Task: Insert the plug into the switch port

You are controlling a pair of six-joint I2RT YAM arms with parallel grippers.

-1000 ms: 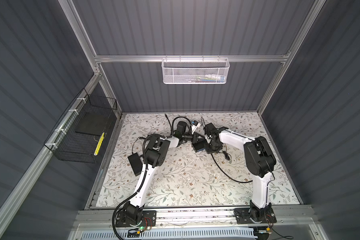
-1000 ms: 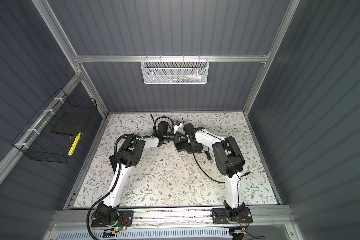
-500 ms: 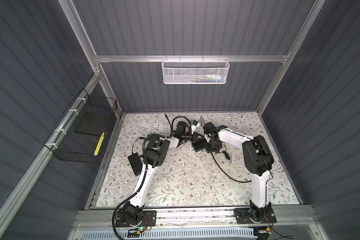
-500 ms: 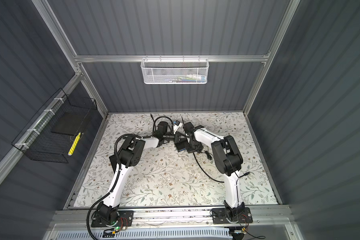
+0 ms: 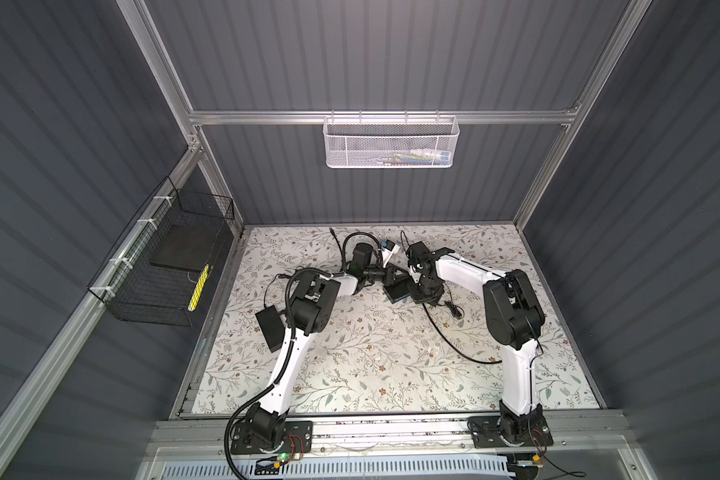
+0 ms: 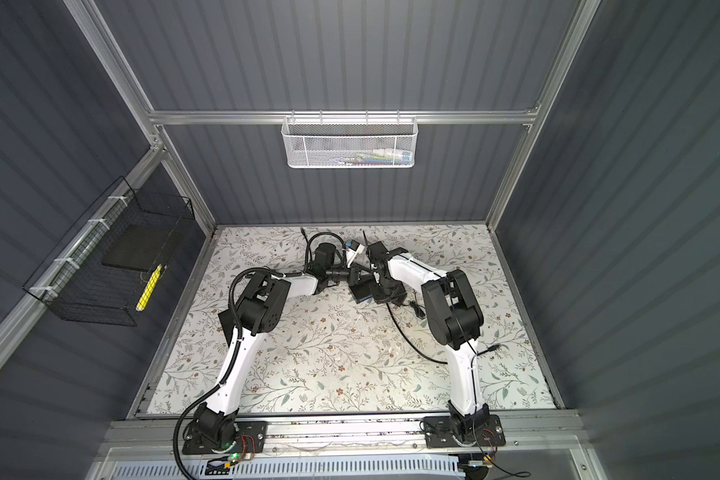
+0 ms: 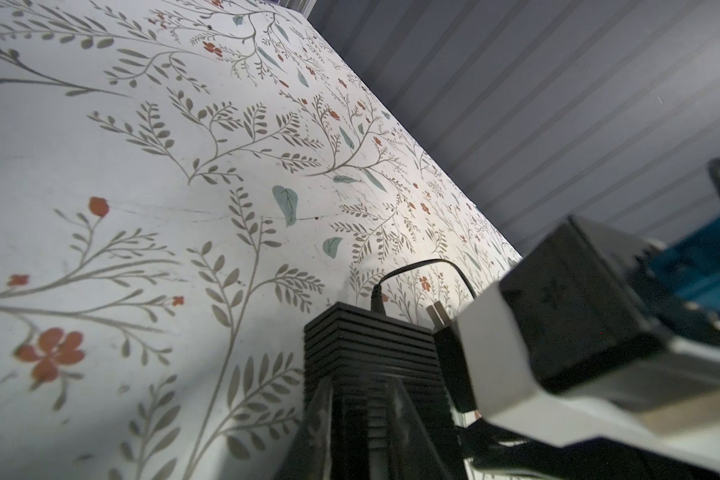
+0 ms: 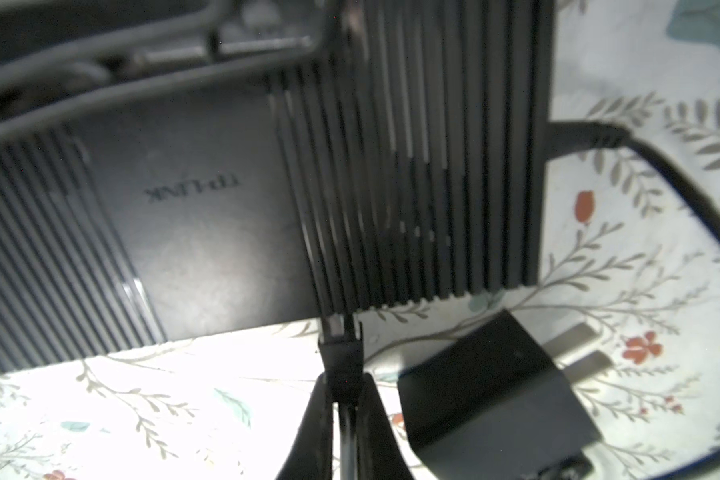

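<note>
At the far middle of the table [image 5: 371, 357], the right gripper [image 8: 344, 386] pinches the plug [image 8: 341, 345], its tip just at the ribbed edge of the black switch [image 8: 208, 216]. The left gripper [image 7: 371, 419] clamps this switch; the port is hidden.

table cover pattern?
Table cover: white with grey-green leafy sprigs and small red flowers; clearest in the left wrist view.

Matt black ribbed plastic switch [image 8: 208, 232] on smooth floral-printed tabletop [image 7: 142, 208].
</note>
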